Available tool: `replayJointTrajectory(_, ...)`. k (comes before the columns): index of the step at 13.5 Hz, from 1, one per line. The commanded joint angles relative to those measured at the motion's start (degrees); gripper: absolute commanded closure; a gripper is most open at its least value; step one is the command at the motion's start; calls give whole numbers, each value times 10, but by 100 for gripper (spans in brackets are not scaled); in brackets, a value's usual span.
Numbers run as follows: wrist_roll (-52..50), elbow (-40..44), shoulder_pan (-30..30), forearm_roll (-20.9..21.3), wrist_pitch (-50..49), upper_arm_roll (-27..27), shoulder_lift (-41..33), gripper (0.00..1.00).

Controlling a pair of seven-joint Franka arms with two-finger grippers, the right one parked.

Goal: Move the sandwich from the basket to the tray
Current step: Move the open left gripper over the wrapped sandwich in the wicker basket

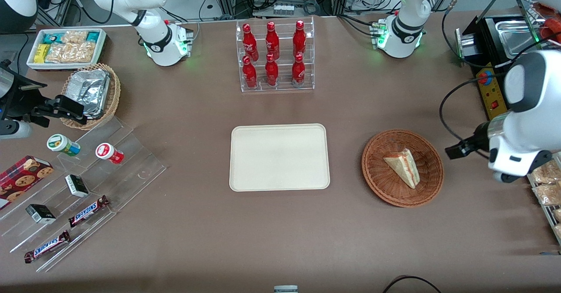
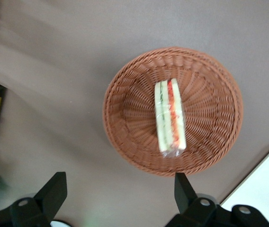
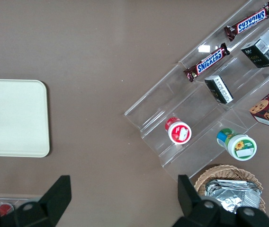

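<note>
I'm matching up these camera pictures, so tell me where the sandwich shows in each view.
Front view: the sandwich lies in the basket, beside the tray.
Left wrist view: the sandwich lies in the basket; the open claw hovers above the table.
Right wrist view: not in it.
Shared landmark: the tray.

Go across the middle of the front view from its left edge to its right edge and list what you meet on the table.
clear stepped stand → tray → basket holding the sandwich → gripper, beside the basket toward the working arm's end.
</note>
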Motion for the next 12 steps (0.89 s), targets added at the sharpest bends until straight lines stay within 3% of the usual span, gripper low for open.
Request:
replayJointTrajectory(1, -74, -14, -18, -12, 53, 1, 13, 0)
replayJointTrajectory(12, -117, -80, -36, -31, 155, 1, 25, 0)
